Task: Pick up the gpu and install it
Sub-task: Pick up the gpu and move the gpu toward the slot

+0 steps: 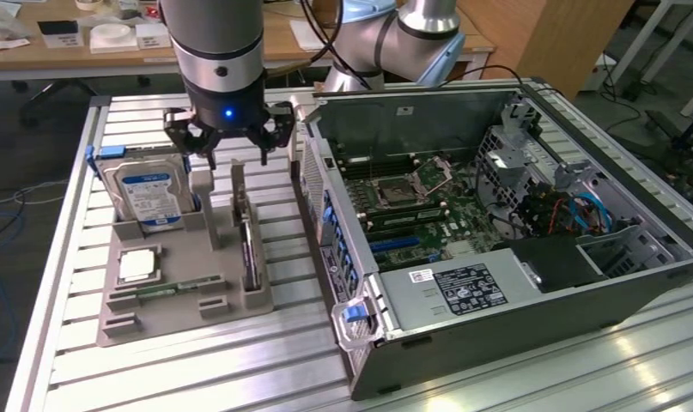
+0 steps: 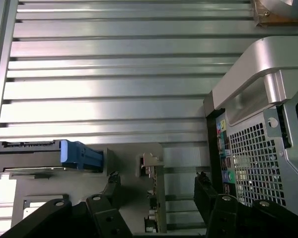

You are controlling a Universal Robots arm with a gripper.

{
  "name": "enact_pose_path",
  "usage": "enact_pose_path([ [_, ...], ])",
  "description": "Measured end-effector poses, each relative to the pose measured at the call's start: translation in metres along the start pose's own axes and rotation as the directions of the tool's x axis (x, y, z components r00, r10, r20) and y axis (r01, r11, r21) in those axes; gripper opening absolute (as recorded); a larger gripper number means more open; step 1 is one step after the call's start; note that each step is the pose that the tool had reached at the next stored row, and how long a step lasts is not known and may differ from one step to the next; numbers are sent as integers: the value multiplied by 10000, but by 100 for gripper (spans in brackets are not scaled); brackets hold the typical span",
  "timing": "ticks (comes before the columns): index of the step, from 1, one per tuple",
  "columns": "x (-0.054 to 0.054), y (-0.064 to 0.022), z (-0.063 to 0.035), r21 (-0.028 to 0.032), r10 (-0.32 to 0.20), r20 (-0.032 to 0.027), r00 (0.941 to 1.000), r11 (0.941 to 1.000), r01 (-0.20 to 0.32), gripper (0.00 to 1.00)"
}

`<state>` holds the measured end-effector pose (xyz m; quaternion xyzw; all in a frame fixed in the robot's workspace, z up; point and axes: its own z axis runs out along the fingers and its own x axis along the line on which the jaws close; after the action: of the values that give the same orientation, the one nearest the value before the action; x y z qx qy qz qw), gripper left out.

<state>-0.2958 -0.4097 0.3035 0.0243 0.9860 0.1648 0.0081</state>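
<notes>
Slotted aluminium table (image 1: 163, 378): grey holder tray (image 1: 151, 330), open computer case (image 1: 530, 326). My gripper (image 1: 229, 156): spread wide, empty, over the gpu (image 1: 244, 227), which stands edge-on in the tray. Wooden desk (image 1: 60, 53) behind.

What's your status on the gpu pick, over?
Gripper open, empty, over the gpu. Card edge-on in grey holder, untouched. Hard drive beside it, apart.

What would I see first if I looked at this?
The big open computer case on the exterior view's right, its insides showing. Beside it, the black gripper, below a blue light, hangs open above the gpu, which stands on edge in a grey tray.
</notes>
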Motion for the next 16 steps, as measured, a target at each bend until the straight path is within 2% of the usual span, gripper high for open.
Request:
enact_pose_path([
  [5,3,2,-4,-3,0,2,10000,10000,0,71],
  [6,3,4,-11,11,0,1,10000,10000,0,71],
  [7,3,9,-22,65,1,3,10000,10000,-1,71],
  [12,3,23,-66,677,-16,31,10000,9977,14,71],
  [13,3,25,-70,838,-21,38,10000,9965,17,71],
  [16,3,25,-71,1388,-38,62,10000,9903,29,71],
])
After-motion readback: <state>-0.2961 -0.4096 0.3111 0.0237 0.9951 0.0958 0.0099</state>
